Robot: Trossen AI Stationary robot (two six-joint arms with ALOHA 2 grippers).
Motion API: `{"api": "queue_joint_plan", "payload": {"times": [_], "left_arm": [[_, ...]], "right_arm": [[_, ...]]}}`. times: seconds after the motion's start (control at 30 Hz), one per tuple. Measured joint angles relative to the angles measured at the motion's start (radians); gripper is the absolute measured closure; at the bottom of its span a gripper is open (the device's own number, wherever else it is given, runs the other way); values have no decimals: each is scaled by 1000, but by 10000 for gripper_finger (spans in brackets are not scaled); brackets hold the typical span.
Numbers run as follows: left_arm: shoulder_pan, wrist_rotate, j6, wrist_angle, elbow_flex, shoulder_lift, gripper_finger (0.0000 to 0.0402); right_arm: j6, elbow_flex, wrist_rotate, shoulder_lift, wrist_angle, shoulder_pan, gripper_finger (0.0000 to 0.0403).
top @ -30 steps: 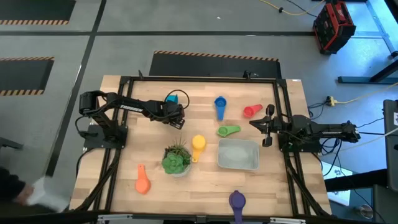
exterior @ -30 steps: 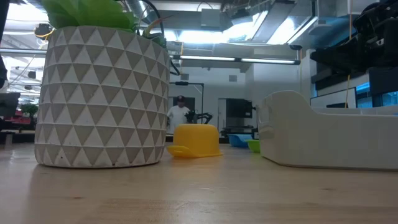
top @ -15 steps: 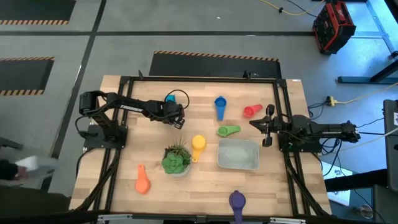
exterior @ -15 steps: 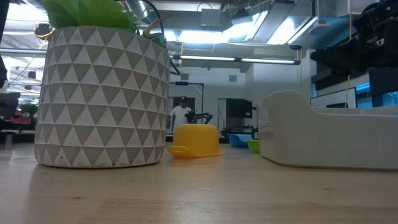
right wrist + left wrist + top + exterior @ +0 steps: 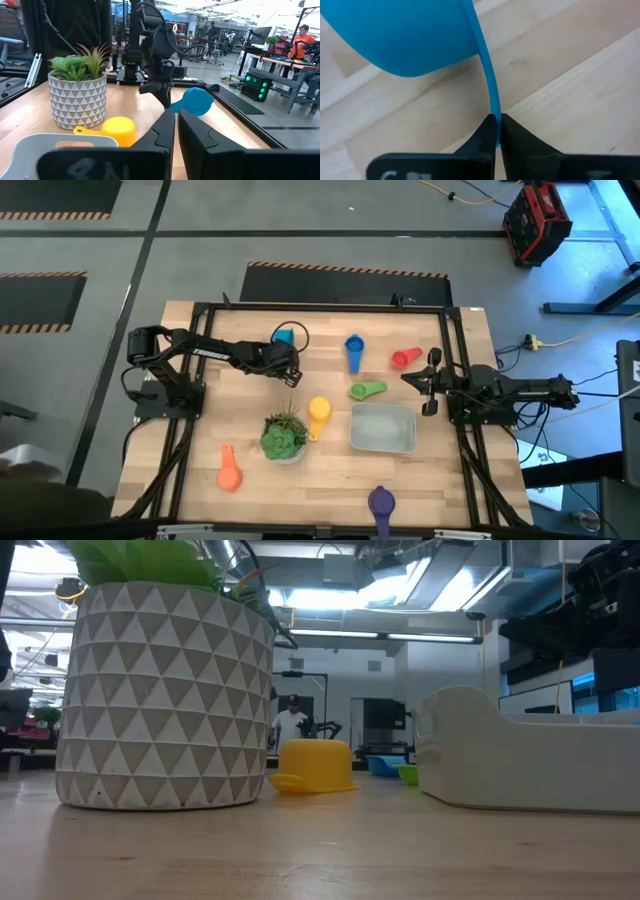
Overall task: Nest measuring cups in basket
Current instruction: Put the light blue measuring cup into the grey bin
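My left gripper [image 5: 284, 361] is at the table's far left, shut on the teal measuring cup [image 5: 286, 335], which the right wrist view also shows [image 5: 196, 102]. The blue cup [image 5: 353, 346], red cup [image 5: 405, 358] and green cup [image 5: 367, 390] lie on the wood beyond the basket [image 5: 383, 429]. The yellow cup [image 5: 318, 410] sits bowl down beside the plant. An orange cup [image 5: 229, 470] and a purple cup [image 5: 381, 502] lie near the front. My right gripper [image 5: 431, 385] waits shut at the right edge. My left gripper pinches the teal cup's thin handle [image 5: 494, 107] between its two fingertips [image 5: 485, 131], the handle standing edge-on between them. The fingers slant down from above. The bowl [image 5: 415, 35] sticks out beyond them, tipped on its side, and looks raised off the wood.
A spiky green plant in a white patterned pot [image 5: 284, 437] stands between the left arm and the basket. A black frame [image 5: 320, 307] runs round the table. Bare wood lies in front of the basket and the plant. People stand in the room beyond.
My left gripper has stayed at the teal cup, and its wrist has turned a little. The cup's bowl has shifted slightly toward the table's right and tipped. My right arm has kept still.
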Motion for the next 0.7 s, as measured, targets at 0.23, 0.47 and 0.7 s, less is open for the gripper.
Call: {"api": "queue_joint_plan", "payload": {"times": [0.23,0.47,0.7], "left_arm": [[0,8,57,60,0,-35,399],[0,47,104,121,1,-53,399],[0,163,133,219,1,-52,399]], "right_arm": [[0,0,0,0,1,0,373],[23,0,1,0,20,0,314],[79,0,126,0,87,0,234]]}}
